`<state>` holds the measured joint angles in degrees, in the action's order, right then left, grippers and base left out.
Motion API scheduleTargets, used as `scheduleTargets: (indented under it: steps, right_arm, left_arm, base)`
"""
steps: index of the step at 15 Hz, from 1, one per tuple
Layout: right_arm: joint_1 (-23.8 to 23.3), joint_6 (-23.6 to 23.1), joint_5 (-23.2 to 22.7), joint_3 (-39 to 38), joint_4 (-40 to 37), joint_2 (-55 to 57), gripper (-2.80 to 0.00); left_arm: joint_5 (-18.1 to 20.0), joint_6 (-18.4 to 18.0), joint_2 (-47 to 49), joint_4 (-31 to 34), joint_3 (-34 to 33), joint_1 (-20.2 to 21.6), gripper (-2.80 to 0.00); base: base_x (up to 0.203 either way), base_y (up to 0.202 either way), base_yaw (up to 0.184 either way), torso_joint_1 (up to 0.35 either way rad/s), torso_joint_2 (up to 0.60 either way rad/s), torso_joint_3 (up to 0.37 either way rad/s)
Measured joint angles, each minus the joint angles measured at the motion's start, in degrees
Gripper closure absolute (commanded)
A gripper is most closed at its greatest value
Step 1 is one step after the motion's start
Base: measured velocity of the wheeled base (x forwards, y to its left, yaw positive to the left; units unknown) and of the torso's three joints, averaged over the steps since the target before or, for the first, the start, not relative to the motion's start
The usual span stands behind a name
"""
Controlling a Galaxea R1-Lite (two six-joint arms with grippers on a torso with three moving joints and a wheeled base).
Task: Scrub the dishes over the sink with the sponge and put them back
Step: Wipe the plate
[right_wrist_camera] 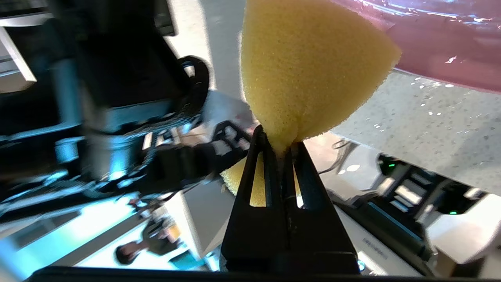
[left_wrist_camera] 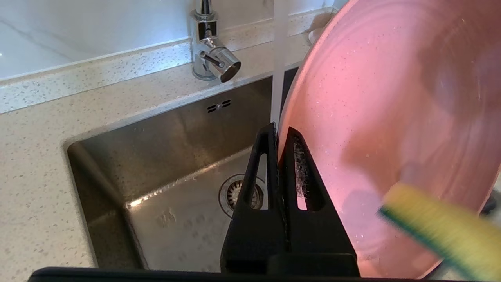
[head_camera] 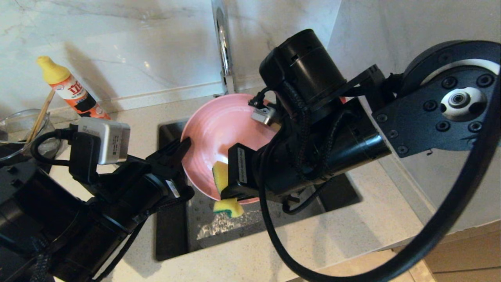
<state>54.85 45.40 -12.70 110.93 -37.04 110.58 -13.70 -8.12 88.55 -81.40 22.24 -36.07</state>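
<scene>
The pink plate (head_camera: 219,129) is held tilted on edge over the steel sink (head_camera: 176,235). My left gripper (head_camera: 184,145) is shut on its left rim; in the left wrist view the rim of the plate (left_wrist_camera: 391,117) runs between the closed fingers of that gripper (left_wrist_camera: 280,131). My right gripper (right_wrist_camera: 280,143) is shut on the yellow sponge (right_wrist_camera: 309,66), pinching it so it bulges. The sponge (head_camera: 225,188) is held just off the plate's lower inner face, and the green-edged sponge (left_wrist_camera: 442,231) is in front of the pink surface. The teal-blue bowl is out of view.
The chrome tap (head_camera: 224,47) rises behind the plate, with water running from it (left_wrist_camera: 280,58). A yellow-capped bottle (head_camera: 70,88) and a clear glass bowl (head_camera: 23,125) stand at the back left. The drain strainer (left_wrist_camera: 231,192) lies below. A wall closes the right side.
</scene>
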Motion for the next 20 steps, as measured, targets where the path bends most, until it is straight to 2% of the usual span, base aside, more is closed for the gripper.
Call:
scheduleTargets:
  steps: [6,10,20]
  right_arm:
    - [0.8,0.1,1.8,0.0,1.3,1.4,0.00]
    - [0.4,-0.2,6.1,0.0,2.9,1.8,0.00]
    - [-2.3,-0.4,9.5,0.0,5.3,1.4,0.00]
  left_arm:
    - [0.0,-0.2,-0.7,0.0,-0.5,-0.3,0.00]
    - [0.0,-0.3,-1.3,0.0,-1.2,-0.3,0.00]
    - [0.0,-0.3,-2.2,0.0,-2.3,-0.9,0.00]
  base:
    - [0.000,0.000,0.000,0.000,0.00,0.000]
    - [0.000,0.000,0.000,0.000,0.00,0.000]
    - [0.000,0.000,0.000,0.000,0.00,0.000]
